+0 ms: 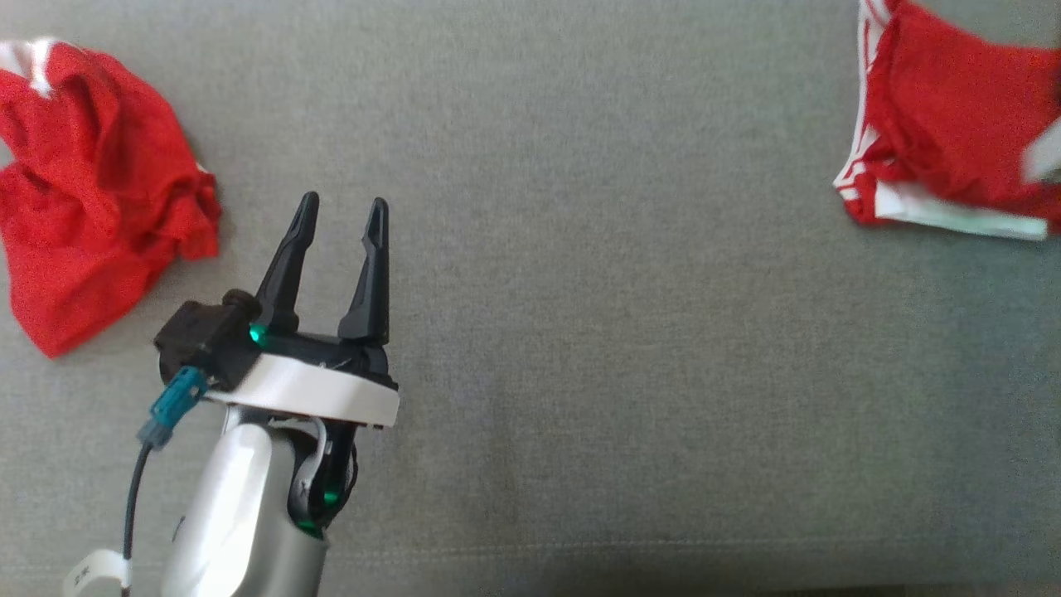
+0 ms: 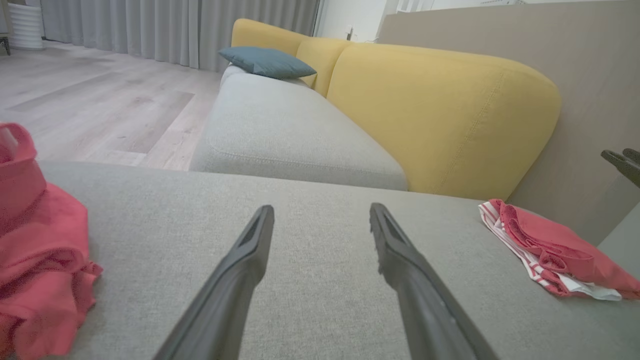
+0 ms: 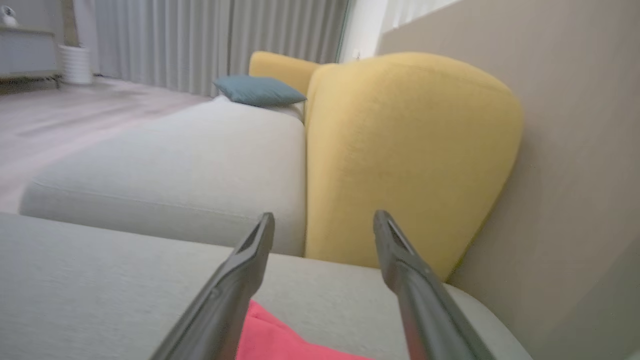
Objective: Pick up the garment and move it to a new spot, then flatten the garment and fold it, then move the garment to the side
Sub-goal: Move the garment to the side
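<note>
The red striped garment (image 1: 953, 124) lies in a loose, flattish bundle at the far right of the grey seat (image 1: 580, 290), with its white-striped edge and a white band turned toward the near side. In the left wrist view, the striped garment (image 2: 550, 245) sits close to the foot of the yellow backrest (image 2: 440, 115) and the beige wall (image 2: 575, 75).

Well apart from it, at the far left of the seat, a second, crumpled red garment (image 1: 91, 191) is heaped up. Open grey fabric runs between the two, and nothing stands between them but the left arm. Farther off are another grey seat section with a blue cushion (image 2: 265, 62), grey curtains (image 2: 175, 25) and a wooden floor (image 2: 100, 100).

The left gripper (image 1: 344, 201) hangs over the seat just right of the crumpled heap. Its fingers are spread wide and hold nothing, and it is far from the striped garment.

The right gripper (image 3: 325, 216) also has its fingers wide apart and grips nothing. Red cloth (image 3: 280, 335) shows low between them, beneath the fingers. From the left wrist, its dark tips (image 2: 616, 153) show above and to the right of the striped garment, clear of it.
</note>
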Controlling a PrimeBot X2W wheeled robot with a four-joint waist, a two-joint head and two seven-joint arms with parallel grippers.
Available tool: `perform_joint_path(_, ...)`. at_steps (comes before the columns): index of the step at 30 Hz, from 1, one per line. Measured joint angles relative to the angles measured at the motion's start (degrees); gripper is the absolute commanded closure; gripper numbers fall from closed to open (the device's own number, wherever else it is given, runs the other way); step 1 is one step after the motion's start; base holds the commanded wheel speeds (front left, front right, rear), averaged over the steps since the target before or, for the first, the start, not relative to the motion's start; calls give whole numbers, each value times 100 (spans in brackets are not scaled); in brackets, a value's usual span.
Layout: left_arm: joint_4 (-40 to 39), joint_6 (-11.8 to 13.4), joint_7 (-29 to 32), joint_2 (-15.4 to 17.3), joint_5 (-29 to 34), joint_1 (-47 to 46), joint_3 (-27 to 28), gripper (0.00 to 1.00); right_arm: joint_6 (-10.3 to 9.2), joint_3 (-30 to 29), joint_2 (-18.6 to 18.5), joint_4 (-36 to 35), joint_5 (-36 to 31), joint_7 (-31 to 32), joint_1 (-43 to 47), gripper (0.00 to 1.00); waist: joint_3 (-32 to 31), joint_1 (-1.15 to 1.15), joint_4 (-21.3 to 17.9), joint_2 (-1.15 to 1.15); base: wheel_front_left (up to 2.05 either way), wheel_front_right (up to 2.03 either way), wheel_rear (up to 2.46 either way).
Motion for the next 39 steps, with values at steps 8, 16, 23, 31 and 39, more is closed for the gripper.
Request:
perform_joint_path(8, -149, 69, 0, 3, -99, 241, 234, 0, 0, 477, 990, -1118, 481, -8, 1182, 0, -642, 0, -25, 0, 0, 0, 0)
perform_joint_path(16, -266, 121, -1, 1, -292, 611, 396, 0, 0, 520, 1763, -1912, 534, -8, 2572, 0, -1249, 0, -22, 0, 0, 0, 0)
perform_joint_path(23, -205, 120, -1, 2, -386, 1059, 416, 0, 0, 471, 1876, -2427, 648, -8, 3510, 0, -1571, -1, -25, 0, 0, 0, 0)
perform_joint_path(31, -55, 101, -1, 4, -386, 1340, 379, 0, 0, 522, 1924, -2871, 1007, -8, 4058, 0, -1726, -1, -72, 0, 0, 0, 0)
perform_joint_path(39, -45, 102, -1, 8, -386, 1411, 356, 0, 0, 509, 1942, -2995, 1013, -8, 4203, 0, -1780, -1, -104, 0, 0, 0, 0)
